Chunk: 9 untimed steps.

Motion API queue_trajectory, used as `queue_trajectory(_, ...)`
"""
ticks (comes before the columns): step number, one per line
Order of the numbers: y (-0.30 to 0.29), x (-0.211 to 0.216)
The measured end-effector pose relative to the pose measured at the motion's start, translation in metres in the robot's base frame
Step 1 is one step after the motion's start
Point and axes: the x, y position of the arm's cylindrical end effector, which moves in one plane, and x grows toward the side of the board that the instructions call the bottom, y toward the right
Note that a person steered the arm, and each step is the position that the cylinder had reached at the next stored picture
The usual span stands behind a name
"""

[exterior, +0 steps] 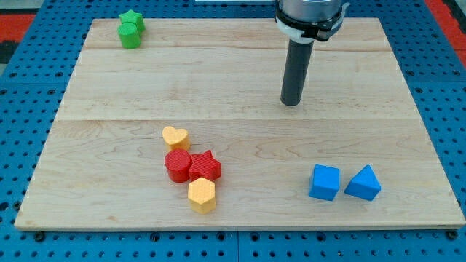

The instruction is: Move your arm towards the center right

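My tip rests on the wooden board, right of the middle in the upper half, with no block touching it. Two blue blocks lie below and to its right: a blue cube and a blue triangular block, side by side. A cluster sits lower left of the tip: a yellow heart, a red cylinder, a red star and a yellow hexagon. A green star and a green cylinder sit at the view's top left.
The board lies on a blue perforated table. The arm's grey and white body hangs over the board's top edge.
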Motion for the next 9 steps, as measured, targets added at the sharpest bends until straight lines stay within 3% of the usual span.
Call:
queue_trajectory(6, 0.023, 0.002)
queue_trajectory(9, 0.014, 0.046)
